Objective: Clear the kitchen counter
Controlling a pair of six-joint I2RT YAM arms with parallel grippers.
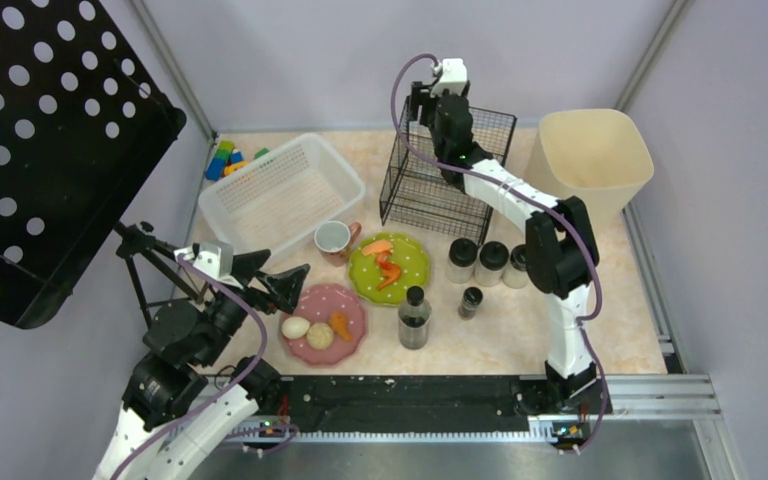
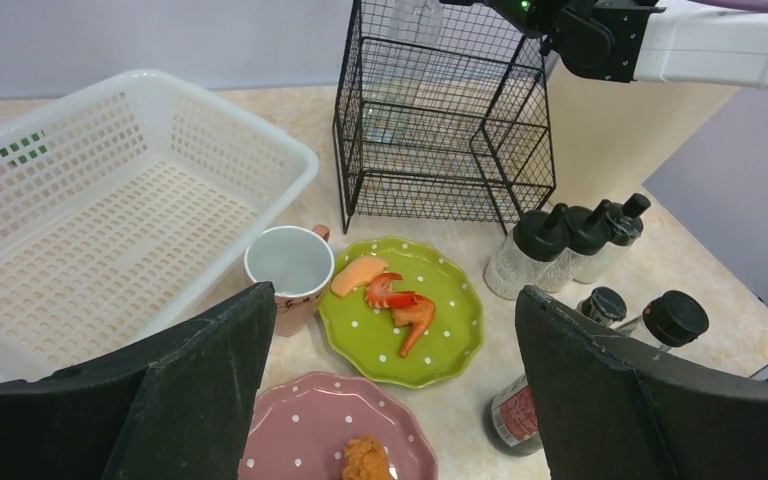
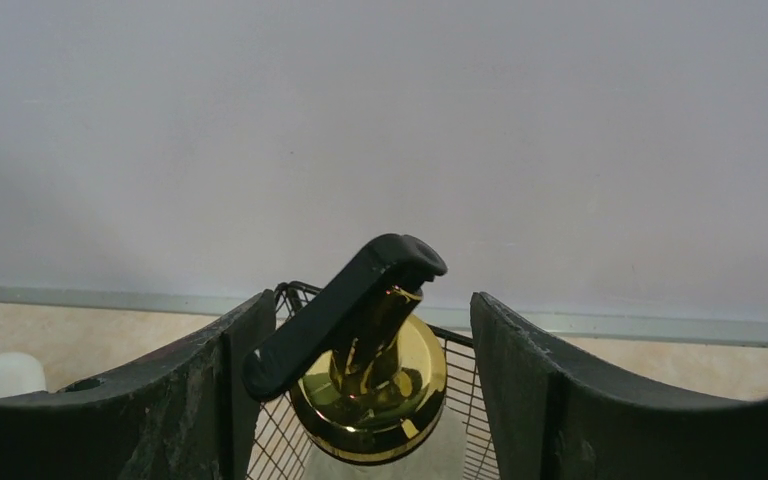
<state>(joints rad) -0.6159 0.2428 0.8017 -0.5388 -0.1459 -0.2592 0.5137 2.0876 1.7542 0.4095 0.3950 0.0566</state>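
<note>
Right pincer gapes around pump bottle at wire rack; left pincer spread wide.

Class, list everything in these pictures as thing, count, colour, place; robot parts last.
kitchen counter: 1, beige-pink marbled, underneath
basket: 1, white, back left
toy blocks: several, mixed colours, behind basket
wire rack: 1, black, back centre
bin: 1, beige, back right
perforated panel: 1, black, far left
mug: 1, pinkish, beside basket
green plate: 1, green, centre, with orange-red food
pink plate: 1, pink, front left, with three food pieces
jars: 3, black-capped, right of green plate
bottle: 1, clear, right of pink plate
small jar: 1, black-capped, right of bottle
pump bottle: 1, gold collar, black pump, at wire rack
left pincer: 1, black, open, near pink plate
right pincer: 1, black, open, flanking pump bottle
</note>
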